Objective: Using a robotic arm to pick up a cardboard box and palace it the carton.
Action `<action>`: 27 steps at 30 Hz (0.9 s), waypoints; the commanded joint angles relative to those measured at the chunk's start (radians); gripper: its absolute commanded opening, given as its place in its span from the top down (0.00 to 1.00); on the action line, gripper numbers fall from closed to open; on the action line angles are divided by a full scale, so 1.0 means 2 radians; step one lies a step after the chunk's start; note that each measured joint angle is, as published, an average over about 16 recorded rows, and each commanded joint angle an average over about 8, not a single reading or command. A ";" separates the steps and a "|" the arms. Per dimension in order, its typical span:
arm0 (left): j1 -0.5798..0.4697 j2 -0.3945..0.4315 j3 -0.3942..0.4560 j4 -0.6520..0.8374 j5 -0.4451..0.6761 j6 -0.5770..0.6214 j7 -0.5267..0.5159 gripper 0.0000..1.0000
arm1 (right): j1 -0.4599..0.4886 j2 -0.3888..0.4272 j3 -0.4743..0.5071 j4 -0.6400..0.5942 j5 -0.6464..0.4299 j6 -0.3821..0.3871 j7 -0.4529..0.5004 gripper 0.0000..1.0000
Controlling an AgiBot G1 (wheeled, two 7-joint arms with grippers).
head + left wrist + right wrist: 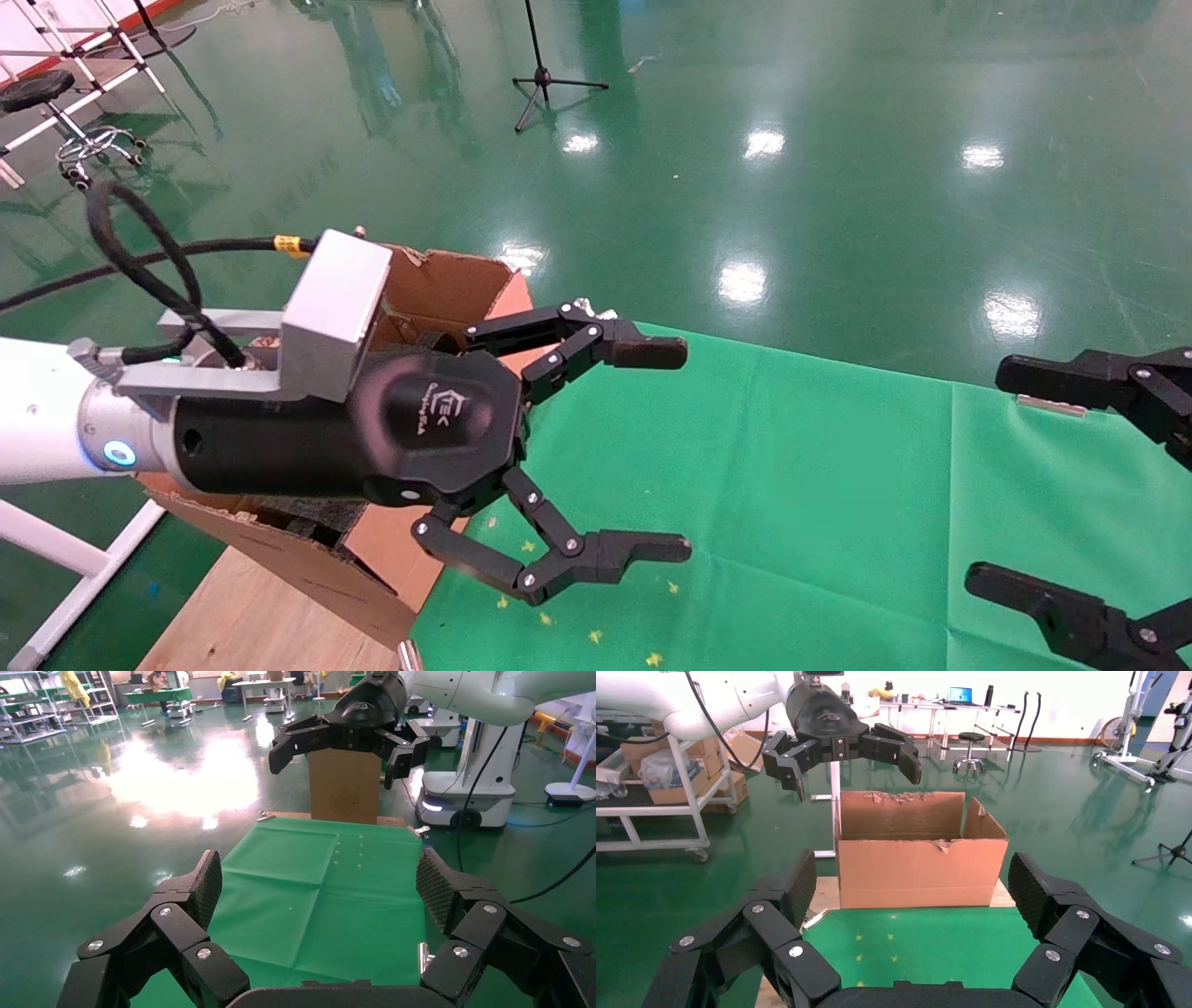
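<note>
The small cardboard box is out of view in every frame. The large brown carton [438,284] with ragged flap edges stands at the left end of the green cloth [792,485]; it also shows in the right wrist view [916,867]. My left gripper [684,450], on the white arm, hovers over the carton's right side, open and empty. In its own view [320,881] it is spread wide over the cloth. My right gripper [985,475] is at the right edge, open and empty, and faces the carton [912,888].
In the left wrist view a black gripper on a white arm [348,731] hangs over a brown carton face [344,787] at the cloth's far end. Bare wooden tabletop [261,615] shows beside the carton. A tripod [545,79] and stool [37,93] stand on the green floor.
</note>
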 commanded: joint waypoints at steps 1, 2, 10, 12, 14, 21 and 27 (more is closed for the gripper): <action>0.000 0.000 0.000 0.000 0.000 0.000 0.000 0.00 | 0.000 0.000 0.000 0.000 0.000 0.000 0.000 0.00; 0.000 0.000 0.000 0.000 0.000 0.000 0.000 0.00 | 0.000 0.000 0.000 0.000 0.000 0.000 0.000 0.00; 0.000 0.000 0.000 0.000 0.000 0.000 0.000 0.00 | 0.000 0.000 0.000 0.000 0.000 0.000 0.000 0.00; 0.000 0.000 0.000 0.000 0.001 0.000 0.000 0.00 | 0.000 0.000 0.000 0.000 0.000 0.000 0.000 0.00; 0.000 0.000 0.000 0.001 0.001 0.000 0.000 0.00 | 0.000 0.000 0.000 0.000 0.000 0.000 0.000 0.00; -0.001 0.000 0.000 0.001 0.001 0.000 0.000 0.00 | 0.000 0.000 0.000 0.000 0.000 0.000 0.000 0.00; -0.001 0.000 0.000 0.001 0.001 0.000 0.000 0.00 | 0.000 0.000 0.000 0.000 0.000 0.000 0.000 0.00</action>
